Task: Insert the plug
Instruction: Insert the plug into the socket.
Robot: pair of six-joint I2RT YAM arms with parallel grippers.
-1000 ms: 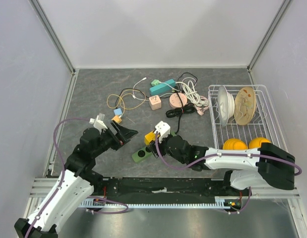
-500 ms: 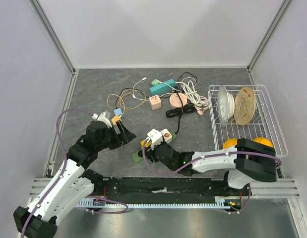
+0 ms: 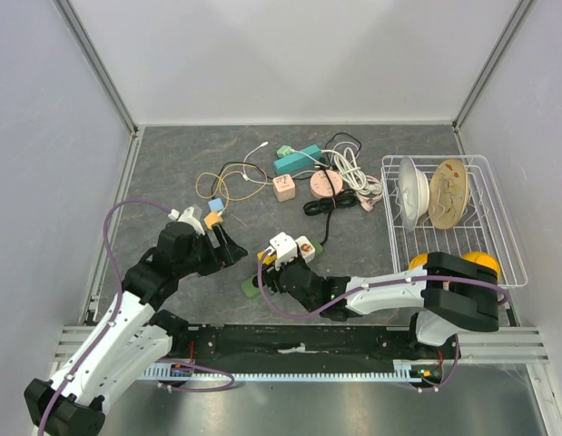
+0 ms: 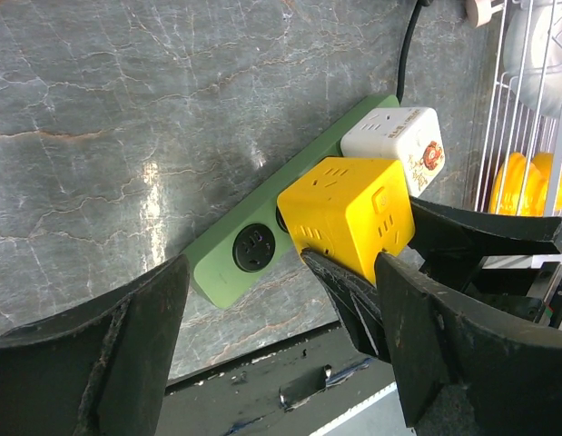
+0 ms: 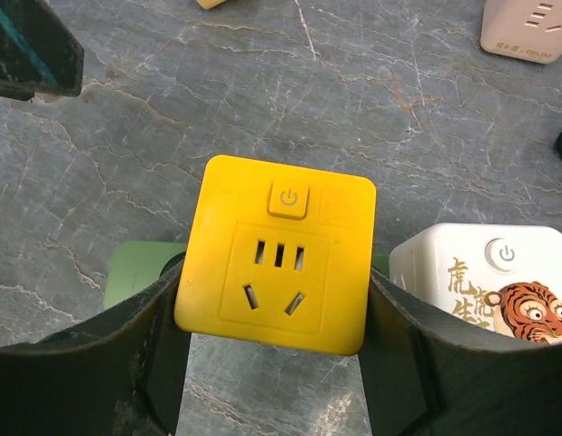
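site: robot lab cell — cues: white panels [image 3: 290, 54] | aluminium frame [image 3: 98, 68] | grey benchtop [image 3: 172, 163]

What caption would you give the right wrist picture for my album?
Right gripper clamps a yellow cube at the green strip, beside a white tiger cube.

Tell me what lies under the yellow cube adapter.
The green power strip lies beneath the yellow cube adapter, one empty socket showing beside it. The cube's body hides its prongs and whether they are seated.
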